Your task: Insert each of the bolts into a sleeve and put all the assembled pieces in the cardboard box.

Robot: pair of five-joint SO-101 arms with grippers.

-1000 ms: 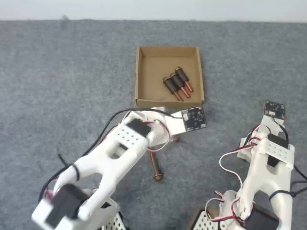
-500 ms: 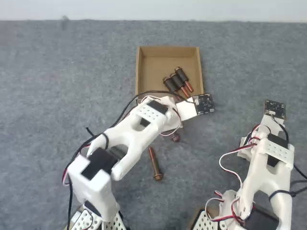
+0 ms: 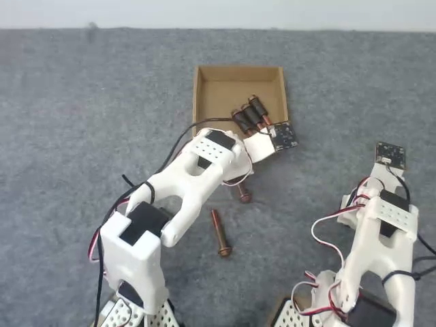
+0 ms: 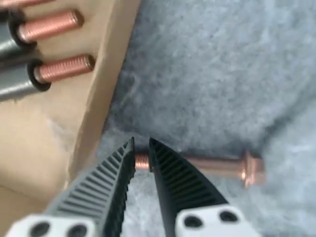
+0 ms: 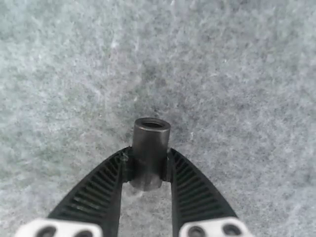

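The cardboard box (image 3: pixel 201 109) holds three assembled pieces (image 3: pixel 251 116), dark sleeves with copper bolts through them. Just outside its near wall (image 4: pixel 101 106), my left gripper (image 4: pixel 141 144) is shut above the threaded tip of a copper bolt (image 4: pixel 207 165). That bolt (image 3: pixel 242 193) pokes out from under the left arm in the high view. A second loose bolt (image 3: pixel 219 233) lies nearer the arm bases. At the right side of the table, my right gripper (image 5: pixel 148 159) is shut on an upright dark sleeve (image 5: pixel 150 140) over the carpet.
Grey carpet (image 3: pixel 88 116) covers the whole table. The right arm (image 3: pixel 381 221) stands near the right edge, apart from the box. Two assembled pieces (image 4: pixel 47 74) lie just inside the box wall beside the left gripper.
The left arm has stretched forward toward the box's near right corner. The bolt under it has shifted slightly. The right arm has kept still with the sleeve.
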